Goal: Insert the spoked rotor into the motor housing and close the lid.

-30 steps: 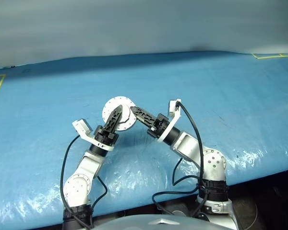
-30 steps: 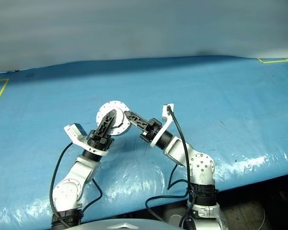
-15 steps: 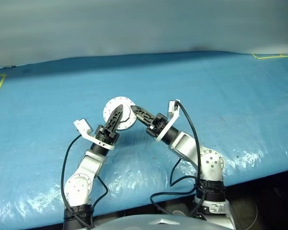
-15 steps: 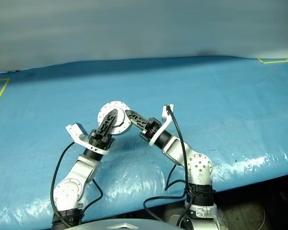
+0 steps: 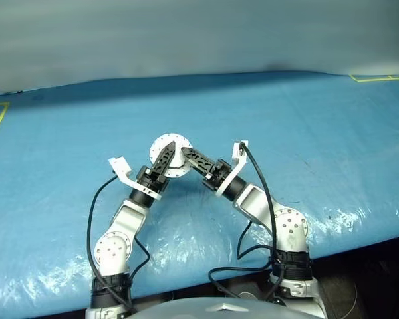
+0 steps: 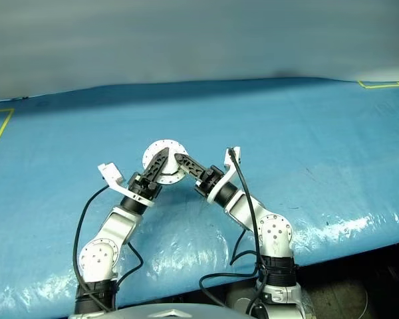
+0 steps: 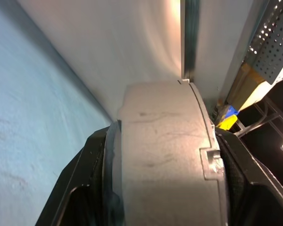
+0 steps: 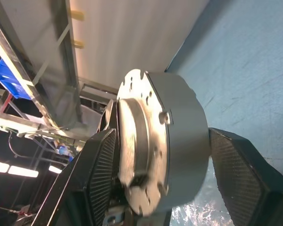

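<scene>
Two grippers meet at one silver round assembly, the housing (image 5: 171, 154), which is held in the air above the blue worktop (image 5: 319, 133), with its flat drilled face turned up and toward the robot. The left gripper (image 5: 166, 154) is clamped on the housing: in its wrist view the black fingers (image 7: 85, 188) press on both flanks of the grey casing. The right gripper (image 5: 194, 159) stands just to the right of the housing; in its wrist view one finger pad lies close against the flat face while the other stands clear of the casing wall, so its jaws look spread and not gripping. I cannot tell whether the lid is already seated or whether the rotor is inside, since the casing looks closed from every side shown. My chief worry is that the housing now hangs on one grip alone: should the left fingers slip on the smooth metal wall, it would fall to the worktop and any loosely fitted part could spring apart. A second risk is the right finger nudging the housing askew if it closes off-centre. Against a second ago, the right jaws have opened from a tighter hold on the housing, and the left arm has carried the housing a little farther out over the worktop, rolling it somewhat as it went.
</scene>
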You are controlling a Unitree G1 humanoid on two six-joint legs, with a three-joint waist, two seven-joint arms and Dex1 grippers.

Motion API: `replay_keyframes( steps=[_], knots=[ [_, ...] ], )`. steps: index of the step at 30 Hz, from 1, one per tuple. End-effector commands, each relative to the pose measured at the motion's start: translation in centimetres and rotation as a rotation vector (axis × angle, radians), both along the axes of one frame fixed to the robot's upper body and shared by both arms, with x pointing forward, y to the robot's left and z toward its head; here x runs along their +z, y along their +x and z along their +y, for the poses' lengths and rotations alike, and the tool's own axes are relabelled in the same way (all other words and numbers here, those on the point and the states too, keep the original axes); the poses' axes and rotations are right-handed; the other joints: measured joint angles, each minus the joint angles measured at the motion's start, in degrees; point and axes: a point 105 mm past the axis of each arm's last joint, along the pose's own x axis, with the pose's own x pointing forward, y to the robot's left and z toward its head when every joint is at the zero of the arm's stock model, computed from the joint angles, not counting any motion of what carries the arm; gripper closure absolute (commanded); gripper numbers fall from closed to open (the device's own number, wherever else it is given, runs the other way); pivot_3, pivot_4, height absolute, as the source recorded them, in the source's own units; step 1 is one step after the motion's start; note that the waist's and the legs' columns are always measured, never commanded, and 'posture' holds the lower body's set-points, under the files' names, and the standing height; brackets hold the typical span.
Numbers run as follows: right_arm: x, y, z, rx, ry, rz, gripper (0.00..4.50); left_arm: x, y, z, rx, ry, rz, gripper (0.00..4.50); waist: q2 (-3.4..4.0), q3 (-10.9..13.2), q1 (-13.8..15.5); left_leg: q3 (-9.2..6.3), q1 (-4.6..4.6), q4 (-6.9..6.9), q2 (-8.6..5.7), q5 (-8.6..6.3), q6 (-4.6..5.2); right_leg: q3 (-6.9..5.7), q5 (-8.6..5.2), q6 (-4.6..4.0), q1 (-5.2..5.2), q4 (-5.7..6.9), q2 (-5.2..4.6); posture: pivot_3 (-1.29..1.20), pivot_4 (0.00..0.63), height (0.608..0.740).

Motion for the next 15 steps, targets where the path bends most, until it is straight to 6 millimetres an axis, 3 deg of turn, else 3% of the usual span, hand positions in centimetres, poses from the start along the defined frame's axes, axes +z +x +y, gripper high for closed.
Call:
replay_keyframes(
  steps=[1,3,9,15],
  knots=[
    [2.7,-0.7,0.5,0.04,0.057,-0.094,1.26,0.1,0.4,3.5,0.143,0.046,-0.017,1.9,0.01,-0.01,-0.48,0.04,0.05,-0.01,0.01,0.0,0.0,0.05,0.0,0.0,0.0,0.01,0.03,0.0,0.15,0.74],
    [2.7,-0.6,0.5,0.036,0.049,-0.095,1.24,0.2,0.5,4.1,0.162,0.054,-0.028,2.15,-0.01,0.01,-0.39,0.05,0.04,-0.02,0.03,0.03,-0.05,0.04,-0.01,-0.01,-0.01,-0.01,0.07,0.0,0.15,0.74],
    [2.6,-0.6,0.5,0.033,0.03,-0.101,1.24,-0.4,0.9,4.9,0.208,0.107,0.005,2.15,-0.11,0.04,0.28,0.07,-0.05,0.06,0.03,0.04,-0.08,0.07,0.05,0.1,0.02,-0.08,-0.07,0.0,0.15,0.74],
    [2.4,-0.7,0.6,0.034,-0.005,-0.111,1.24,-0.7,1.6,7.6,0.359,0.145,0.044,2.15,-0.14,0.05,0.2,0.18,-0.04,0.1,0.01,0.02,-0.05,0.16,0.1,0.18,-0.01,-0.09,-0.03,0.0,0.15,0.74]
  ],
)
